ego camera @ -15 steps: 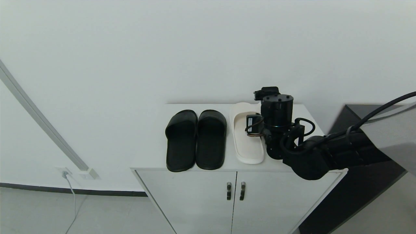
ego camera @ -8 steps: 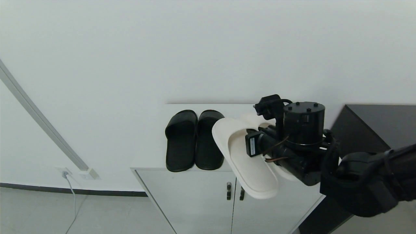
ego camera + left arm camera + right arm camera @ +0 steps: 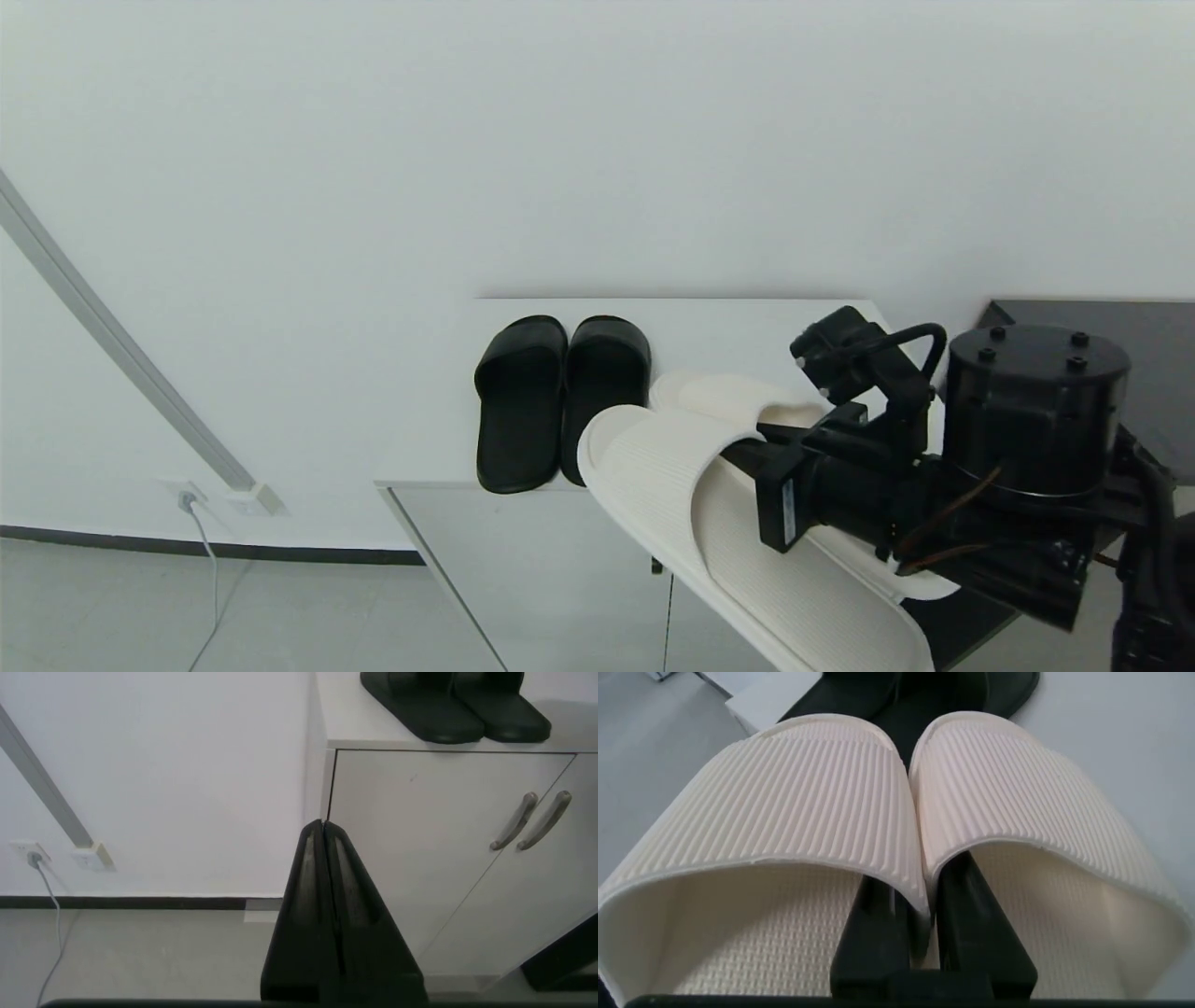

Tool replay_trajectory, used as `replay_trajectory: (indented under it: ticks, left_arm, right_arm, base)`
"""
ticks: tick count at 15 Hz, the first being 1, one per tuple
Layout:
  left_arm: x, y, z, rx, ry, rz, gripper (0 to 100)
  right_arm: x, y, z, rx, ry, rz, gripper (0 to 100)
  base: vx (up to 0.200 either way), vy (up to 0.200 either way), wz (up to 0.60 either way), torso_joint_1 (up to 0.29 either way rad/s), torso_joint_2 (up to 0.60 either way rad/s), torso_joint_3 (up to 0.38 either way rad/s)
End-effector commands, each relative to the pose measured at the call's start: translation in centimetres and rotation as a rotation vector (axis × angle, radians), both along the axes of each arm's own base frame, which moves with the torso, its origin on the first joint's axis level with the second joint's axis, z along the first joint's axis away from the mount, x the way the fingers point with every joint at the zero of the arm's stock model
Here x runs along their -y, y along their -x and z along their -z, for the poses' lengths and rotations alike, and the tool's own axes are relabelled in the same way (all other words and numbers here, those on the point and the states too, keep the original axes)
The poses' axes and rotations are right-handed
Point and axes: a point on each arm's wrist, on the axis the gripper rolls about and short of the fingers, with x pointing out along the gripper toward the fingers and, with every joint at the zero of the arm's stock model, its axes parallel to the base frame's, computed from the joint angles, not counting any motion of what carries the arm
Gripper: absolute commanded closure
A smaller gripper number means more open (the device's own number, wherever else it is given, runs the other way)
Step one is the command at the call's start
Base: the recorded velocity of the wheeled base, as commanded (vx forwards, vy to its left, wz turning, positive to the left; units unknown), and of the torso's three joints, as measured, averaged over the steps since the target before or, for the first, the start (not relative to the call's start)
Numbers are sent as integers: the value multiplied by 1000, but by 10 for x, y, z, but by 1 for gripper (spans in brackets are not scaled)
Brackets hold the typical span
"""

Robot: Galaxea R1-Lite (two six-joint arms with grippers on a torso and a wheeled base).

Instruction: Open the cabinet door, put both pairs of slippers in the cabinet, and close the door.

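Two white slippers (image 3: 672, 467) hang pinched side by side in your right gripper (image 3: 920, 924), in the air before the cabinet (image 3: 523, 560); the black pair (image 3: 560, 401) sits on top, doors closed, and your left gripper (image 3: 324, 859) has its fingers pressed together

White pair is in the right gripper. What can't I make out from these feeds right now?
Head view: door handles mostly behind the white slippers, the nearer one's heel runs off the bottom edge.
Right wrist view: right gripper fingertips hidden under the straps, contact unclear.
Cabinet inside: hidden by the shut doors, left wrist view.
Left wrist view: black slippers cut off by the top edge.
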Motion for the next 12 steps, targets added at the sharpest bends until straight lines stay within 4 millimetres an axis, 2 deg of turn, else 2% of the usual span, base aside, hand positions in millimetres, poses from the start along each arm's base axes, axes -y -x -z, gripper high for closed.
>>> replay_trajectory:
  ticks: [1, 7, 12]
  left_arm:
    - [0, 0, 0, -1, 1, -1, 100]
    - [0, 0, 0, -1, 1, -1, 100]
    - [0, 0, 0, 0, 1, -1, 100]
  right_arm:
    - [10, 13, -5, 6, -18, -24, 100]
    - [10, 14, -4, 6, -13, -37, 100]
    - [9, 15, -2, 0, -7, -40, 100]
  base:
    - [0, 0, 0, 0, 0, 0]
    - [0, 0, 0, 0, 0, 0]
    - [-200, 0, 0, 2, 3, 1]
